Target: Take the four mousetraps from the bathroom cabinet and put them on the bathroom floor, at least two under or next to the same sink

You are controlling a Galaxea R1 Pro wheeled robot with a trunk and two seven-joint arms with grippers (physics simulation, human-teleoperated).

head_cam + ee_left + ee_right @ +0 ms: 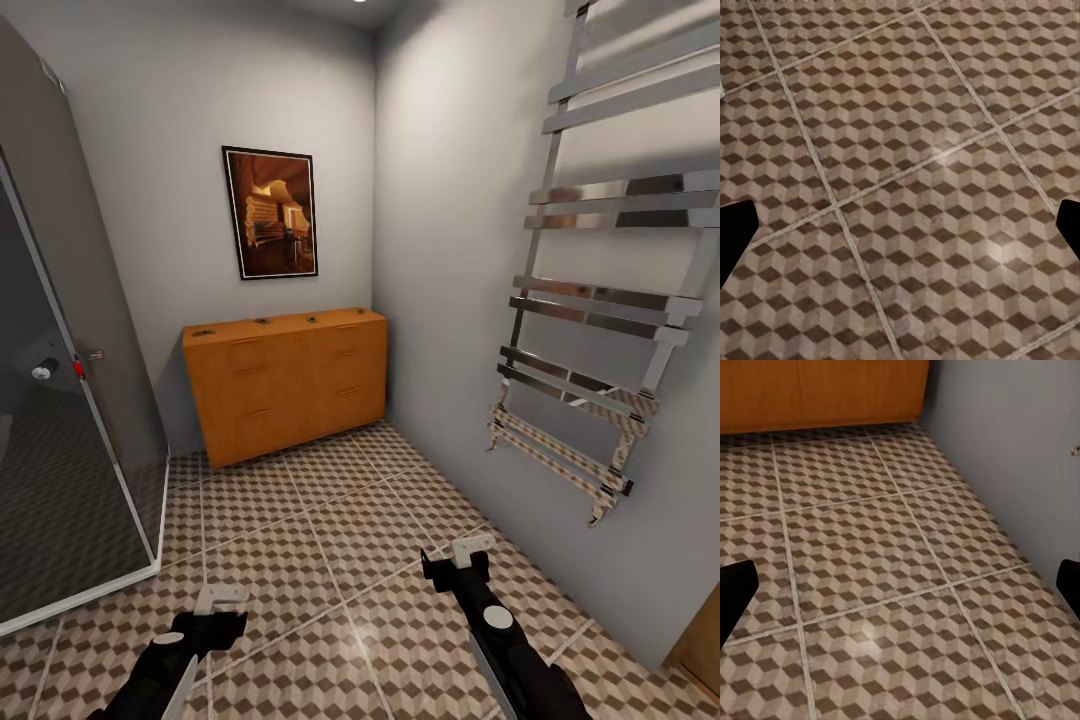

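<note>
No text, label, brand, number or sign could be read anywhere in these views. The framed picture on the far wall carried only a brown-and-orange scene — no caption or lettering on it. The cabinet below it showed plain wooden fronts with no markings, and the small dark items on its top were too tiny to show any print. The glass shower door at the left bore a small red spot near its handle — no legible mark. The bathroom floor had only its cube pattern.
</note>
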